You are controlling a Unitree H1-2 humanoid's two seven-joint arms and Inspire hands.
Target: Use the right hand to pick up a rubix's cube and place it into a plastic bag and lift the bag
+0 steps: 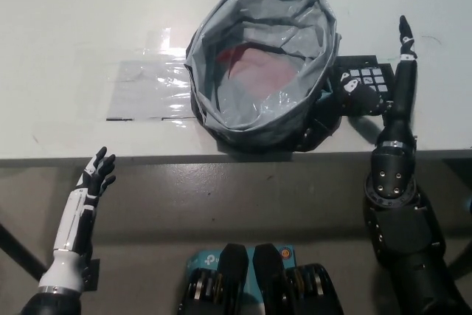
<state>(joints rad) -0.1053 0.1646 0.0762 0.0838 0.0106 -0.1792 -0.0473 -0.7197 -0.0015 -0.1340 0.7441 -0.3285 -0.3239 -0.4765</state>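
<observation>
The Rubik's cube (367, 79) sits on a black mat on the white table (74, 20), just right of the grey plastic bag (221, 94). The bag stands wide open, and something reddish shows inside it. My black right hand (387, 82) is open and reaches over the cube's right side. One finger points up along the far side, and another lies across the cube's left face. Part of the cube is hidden behind the hand. Whether the hand presses on the cube is unclear. My white left hand (91, 186) rests open below the table's front edge at the lower left.
A clear plastic sheet (144, 90) lies flat on the table to the left of the bag. The table's front edge (147, 157) runs across the picture just below the bag.
</observation>
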